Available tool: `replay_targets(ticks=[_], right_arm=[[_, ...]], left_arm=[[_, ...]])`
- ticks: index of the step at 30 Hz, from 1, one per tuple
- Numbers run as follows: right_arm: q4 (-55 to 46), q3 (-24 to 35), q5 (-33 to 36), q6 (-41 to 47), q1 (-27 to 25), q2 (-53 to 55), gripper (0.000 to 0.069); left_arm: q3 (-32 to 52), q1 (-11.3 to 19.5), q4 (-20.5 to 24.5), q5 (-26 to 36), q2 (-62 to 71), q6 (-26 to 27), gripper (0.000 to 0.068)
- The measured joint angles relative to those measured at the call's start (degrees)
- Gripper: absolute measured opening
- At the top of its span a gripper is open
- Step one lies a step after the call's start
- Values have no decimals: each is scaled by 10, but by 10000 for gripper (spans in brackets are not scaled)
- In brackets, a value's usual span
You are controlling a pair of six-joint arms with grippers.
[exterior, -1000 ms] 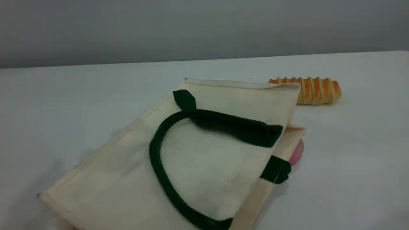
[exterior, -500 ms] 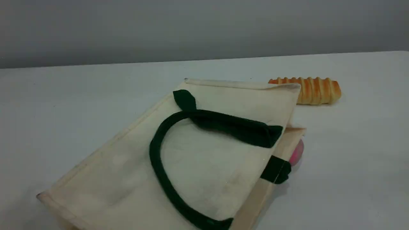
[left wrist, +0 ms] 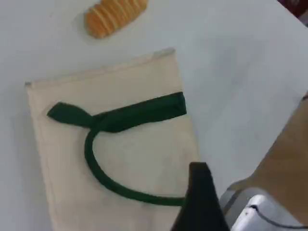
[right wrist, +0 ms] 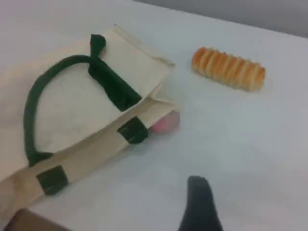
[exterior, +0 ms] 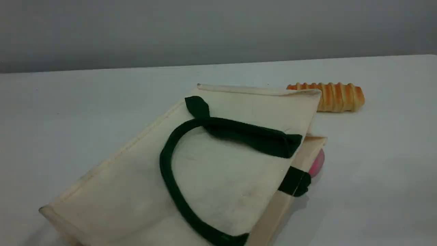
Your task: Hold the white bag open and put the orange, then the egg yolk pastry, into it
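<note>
A: Anything different from a second ago?
B: Nothing on the table [exterior: 375,171] has moved; only faint shadows near the white bag's [exterior: 218,171] left edge have gone.
A: The bag?
B: Flat cream canvas, dark green strap handle [exterior: 170,177] looped on top, a pink patch [exterior: 318,163] at its right edge. A ridged golden bread roll [exterior: 336,96] lies far right.
A: End effectors?
B: Left end effector [left wrist: 199,202] and right end effector [right wrist: 199,204] each show one dark fingertip, both spread wide, holding nothing.

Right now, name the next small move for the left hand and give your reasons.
Probably lower the left hand onto the upper dark green handle of the white bag. The bag lies flat with its mouth slightly open, and the hand hangs above it, touching nothing. The pastry shows in every view, the orange in none.
</note>
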Motion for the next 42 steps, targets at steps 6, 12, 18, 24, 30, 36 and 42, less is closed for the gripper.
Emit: replay_targets(ticks=[6, 12, 18, 24, 30, 36, 42], right_arm=[[1, 0, -1, 0, 0, 2, 456], [1, 0, -1, -3, 0, 2, 456], [1, 0, -1, -4, 0, 2, 456], [1, 0, -1, -4, 0, 2, 456], [2, 0, -1, -4, 0, 2, 456], [2, 0, -1, -4, 0, 2, 456], [2, 0, -1, -4, 0, 2, 456]], left_arm=[[72, 0, 15, -1, -55, -19, 484], [202, 0, 17, -1, -152, -17, 473], [342, 0, 35, -6, -278, -18, 473], [447, 2, 83, -49, -426, -64, 473], [516, 2, 164, -97, -558, -125, 473], [555, 2, 224, -101, -618, -197, 473], [587, 2, 226, -75, -617, -193, 473]])
